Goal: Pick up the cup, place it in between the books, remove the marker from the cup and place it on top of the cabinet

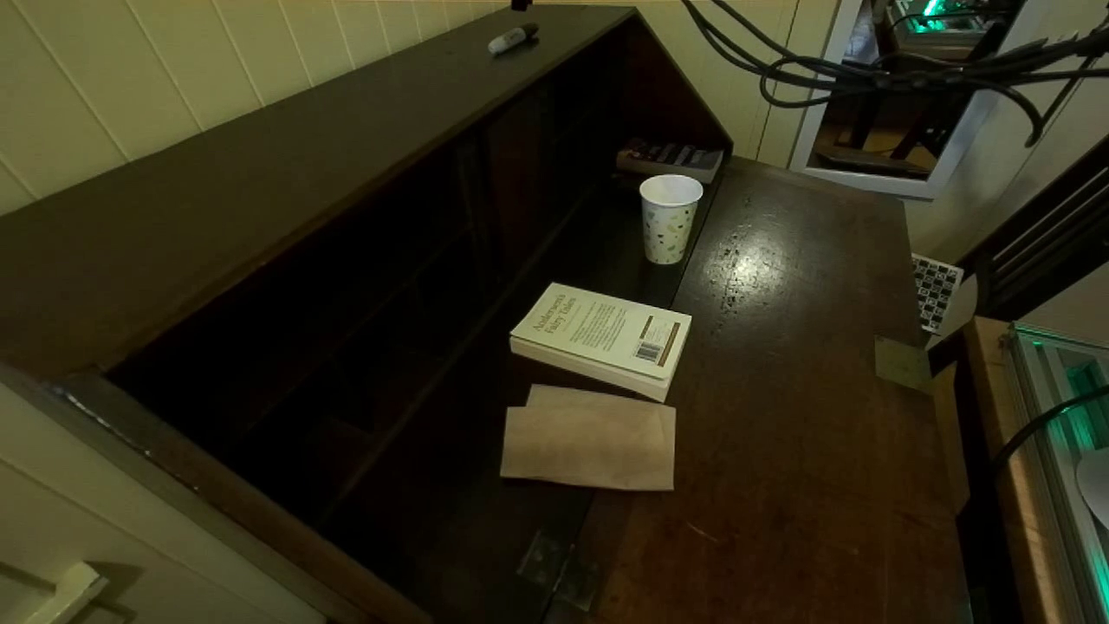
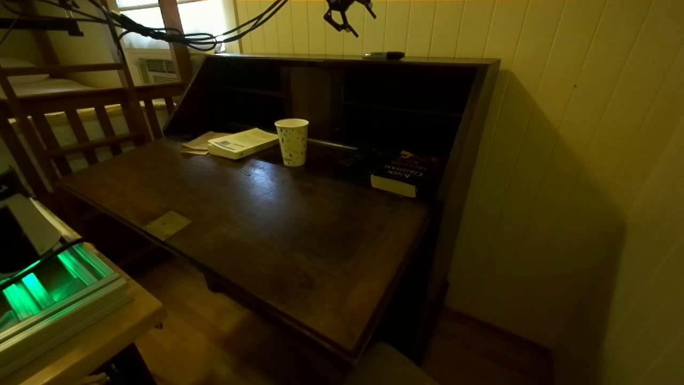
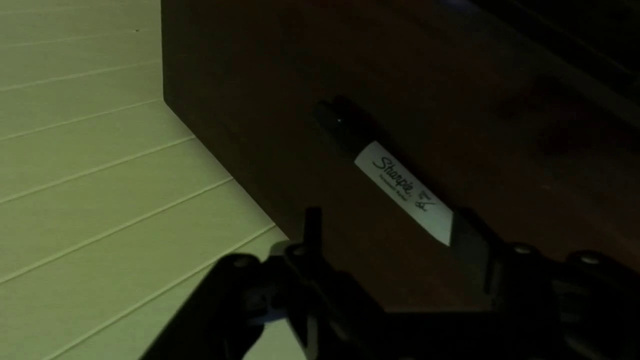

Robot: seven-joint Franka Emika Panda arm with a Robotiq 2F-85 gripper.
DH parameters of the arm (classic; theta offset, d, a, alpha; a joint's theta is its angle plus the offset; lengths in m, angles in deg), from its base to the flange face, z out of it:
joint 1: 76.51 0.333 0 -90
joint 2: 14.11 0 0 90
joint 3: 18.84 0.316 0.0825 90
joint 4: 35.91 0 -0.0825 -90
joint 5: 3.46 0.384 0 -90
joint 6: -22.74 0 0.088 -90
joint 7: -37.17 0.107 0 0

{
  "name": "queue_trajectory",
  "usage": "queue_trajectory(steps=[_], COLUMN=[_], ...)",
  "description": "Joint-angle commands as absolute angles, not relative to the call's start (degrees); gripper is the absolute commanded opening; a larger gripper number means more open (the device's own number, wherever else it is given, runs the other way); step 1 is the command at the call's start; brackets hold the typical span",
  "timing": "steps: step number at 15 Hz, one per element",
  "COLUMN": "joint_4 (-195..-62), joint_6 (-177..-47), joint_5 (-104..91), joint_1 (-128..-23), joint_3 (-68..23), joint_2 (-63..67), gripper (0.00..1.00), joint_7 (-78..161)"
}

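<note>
On the brown wooden cabinet [image 1: 303, 156] a slim black-and-white marker [image 3: 401, 184] is looking light, hard, best pinched midway, black gripper [image 2: 365, 27] gaping above

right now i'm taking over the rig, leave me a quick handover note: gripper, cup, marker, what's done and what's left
Gripper: open, holding nothing, above the cabinet.
Cup: upright, between the white book and the dark book, touching neither.
Marker: lying on top of the cabinet.
Done: cup placed, marker out of it and set on top.
Left: no task step that I can see; probably just retreat without knocking the marker.
</note>
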State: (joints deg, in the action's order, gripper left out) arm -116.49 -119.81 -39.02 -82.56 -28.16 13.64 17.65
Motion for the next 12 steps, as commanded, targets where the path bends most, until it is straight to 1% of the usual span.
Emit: queue_trajectory(steps=[1, 2, 7, 12], joint_4=[-115.25, -115.28, -116.88, -121.10], joint_6=[-120.29, -119.97, -117.36, -113.96], joint_5=[-39.41, -38.94, -33.66, -23.74], joint_1=[-82.18, -82.21, -82.51, -83.40], joint_3=[-28.48, -28.37, -27.60, -26.29], joint_2=[14.09, 13.86, 11.04, 5.59], gripper=[0.98, 1.00, 1.00, 1.00], joint_7=[18.32, 18.65, 23.10, 26.43])
